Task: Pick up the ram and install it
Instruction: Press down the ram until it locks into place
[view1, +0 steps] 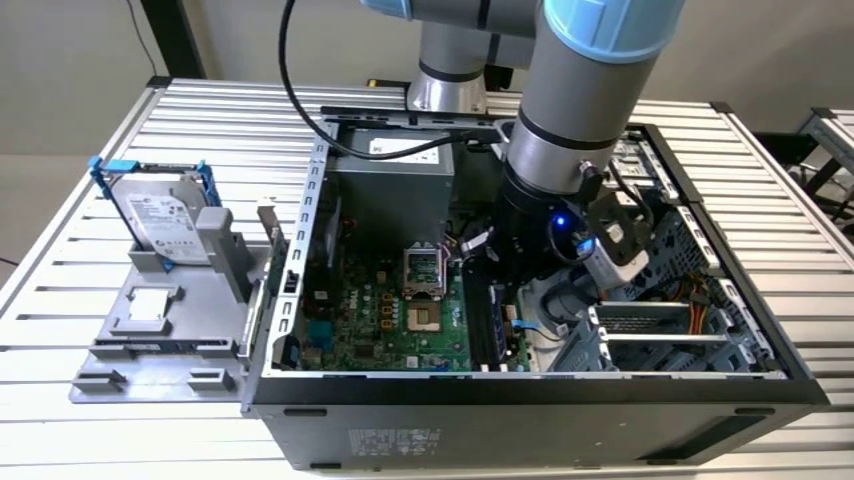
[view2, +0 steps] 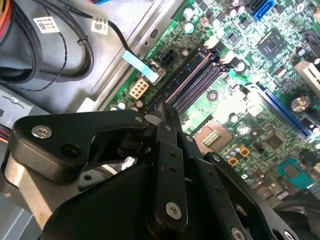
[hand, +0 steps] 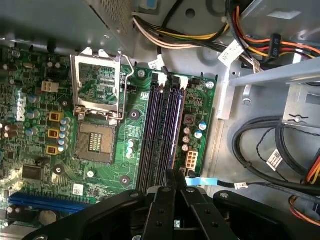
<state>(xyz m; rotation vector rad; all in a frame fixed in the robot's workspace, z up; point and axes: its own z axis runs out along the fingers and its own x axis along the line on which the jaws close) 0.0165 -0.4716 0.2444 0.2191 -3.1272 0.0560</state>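
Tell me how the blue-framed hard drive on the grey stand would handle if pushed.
The hard drive looks like a stiff metal box, probably heavy for its size. It stands on edge, tilted, in the grey stand, so a sideways push might tip it. Its blue frame likely grips better than bare casing.

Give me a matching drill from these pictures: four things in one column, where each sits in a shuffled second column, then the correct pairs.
Things:
1. silver hard drive in a blue plastic frame
2. green motherboard
3. long black memory slots
4. black robot gripper

Places:
A. lying flat inside the open computer case
B. poised just above one end of the slots, in both wrist views
C. standing on the grey holder outside the case, at the exterior view's left
D. on the board beside the open metal processor socket

Pairs: 1-C, 2-A, 3-D, 4-B
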